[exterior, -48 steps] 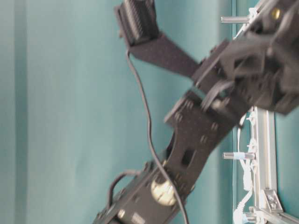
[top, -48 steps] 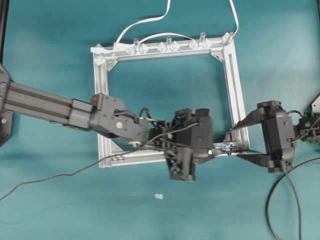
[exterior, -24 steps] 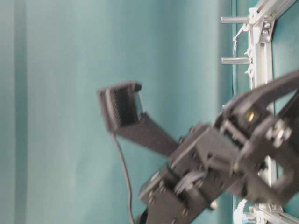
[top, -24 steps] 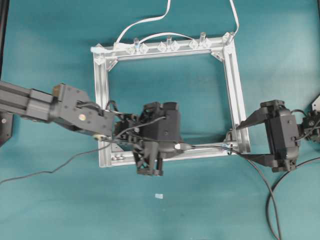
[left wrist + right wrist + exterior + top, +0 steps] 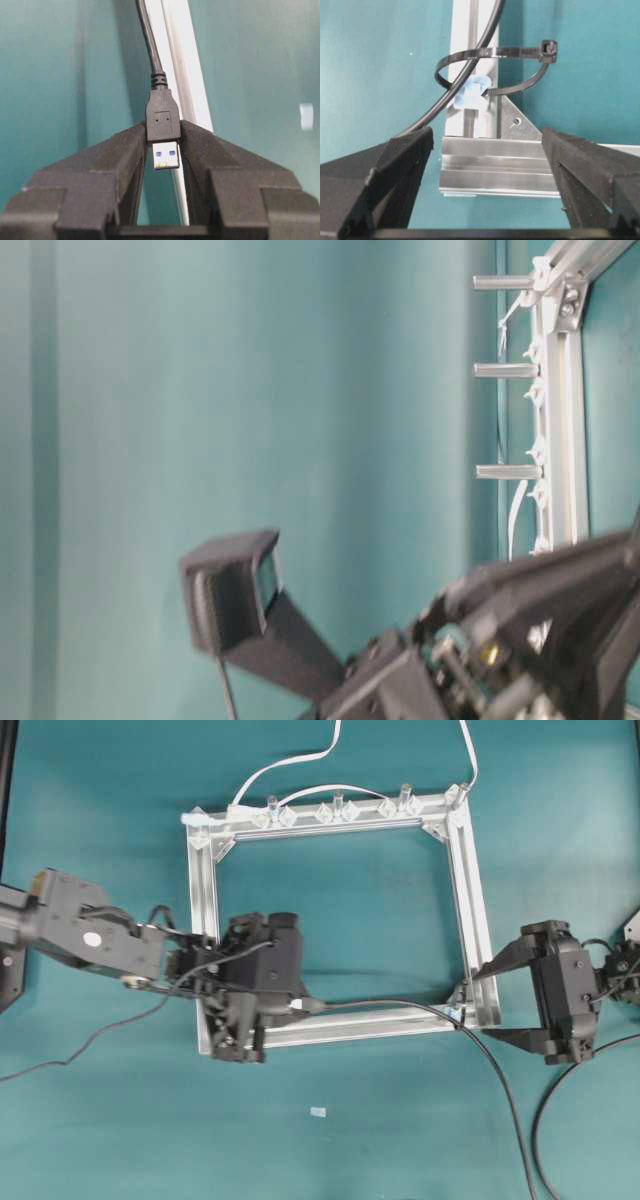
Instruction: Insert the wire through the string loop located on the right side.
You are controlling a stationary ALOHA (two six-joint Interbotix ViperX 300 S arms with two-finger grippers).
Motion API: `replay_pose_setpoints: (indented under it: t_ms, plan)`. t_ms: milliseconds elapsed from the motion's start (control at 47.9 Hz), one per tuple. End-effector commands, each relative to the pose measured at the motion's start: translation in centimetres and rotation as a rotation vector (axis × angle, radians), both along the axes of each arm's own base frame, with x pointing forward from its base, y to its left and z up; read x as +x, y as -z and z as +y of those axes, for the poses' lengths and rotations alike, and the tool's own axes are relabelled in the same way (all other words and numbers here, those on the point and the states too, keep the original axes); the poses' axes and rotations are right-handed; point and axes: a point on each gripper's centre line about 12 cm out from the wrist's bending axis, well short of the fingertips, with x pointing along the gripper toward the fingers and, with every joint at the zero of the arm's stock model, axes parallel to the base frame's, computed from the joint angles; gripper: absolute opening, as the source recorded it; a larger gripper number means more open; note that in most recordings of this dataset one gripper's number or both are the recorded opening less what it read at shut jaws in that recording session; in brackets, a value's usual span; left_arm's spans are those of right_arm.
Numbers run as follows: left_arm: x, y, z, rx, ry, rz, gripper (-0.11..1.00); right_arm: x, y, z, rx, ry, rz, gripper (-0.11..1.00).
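Item: wire [image 5: 400, 1009]. Black, round, ending in a flat metal-tipped plug [image 5: 165, 134]. The plug body is pinched between the fingers of the left claw [image 5: 164, 150], metal tip pointing back into the claw. That grip gives a firm hold on the one stiff part, judged suited to drawing the slack along. From the plug the wire runs over the frame's [image 5: 470, 900] near rail to its near-right corner, then trails off toward the counter's [image 5: 100, 1140] near edge.

Item: loop [image 5: 490, 70]. Thin dark tie with a small locking head, anchored on a pale-blue base [image 5: 472, 95] at the frame's near-right corner. In the right wrist view the wire passes through the ring, so threading looks done; what remains, by judgement, is pulling length through.

Item: left claw [image 5: 295, 1007]. Sits at the frame's near-left corner, well apart from the loop, with wire stretched between.

Item: right claw [image 5: 487, 145]. Fingers spread wide, holding nothing, just outside the near-right corner facing the loop. Probably placed to watch or steady the loop.

Item: frame. Aluminium square on the teal counter, clear pegs [image 5: 337, 800] and a white cable [image 5: 290, 762] along its far rail.

Risk: a hard pull may drag the loop sideways on its base.
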Motion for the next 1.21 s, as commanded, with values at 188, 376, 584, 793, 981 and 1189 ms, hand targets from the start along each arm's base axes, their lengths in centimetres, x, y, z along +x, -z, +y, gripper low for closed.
replay_pose_setpoints:
  t_ms: [188,376,584,793,981,1189]
  plan:
    - [-4.1,-2.0,0.1,-0.016,-0.002,0.038,0.22,0.5,-0.7,0.1,0.008,0.003,-0.026,0.99]
    - [-7.2,-1.1,0.1,-0.057,-0.043,0.103,0.22,0.5,-0.7,0.1,0.009,0.003,-0.028,0.99]
    - [-9.8,0.1,-1.3,-0.099,-0.044,0.154,0.22,0.7,-0.9,0.2,0.012,0.005,-0.033,0.99]
    - [-11.0,0.9,-2.7,-0.092,-0.013,0.241,0.22,0.7,-0.9,0.2,0.011,0.003,-0.033,0.99]
    - [-12.0,1.9,-2.8,-0.092,-0.032,0.318,0.22,0.8,-1.0,0.2,0.012,0.003,-0.038,0.99]
    - [-12.2,2.2,-2.7,-0.094,-0.043,0.336,0.22,0.9,-1.0,0.2,0.013,0.003,-0.039,0.99]
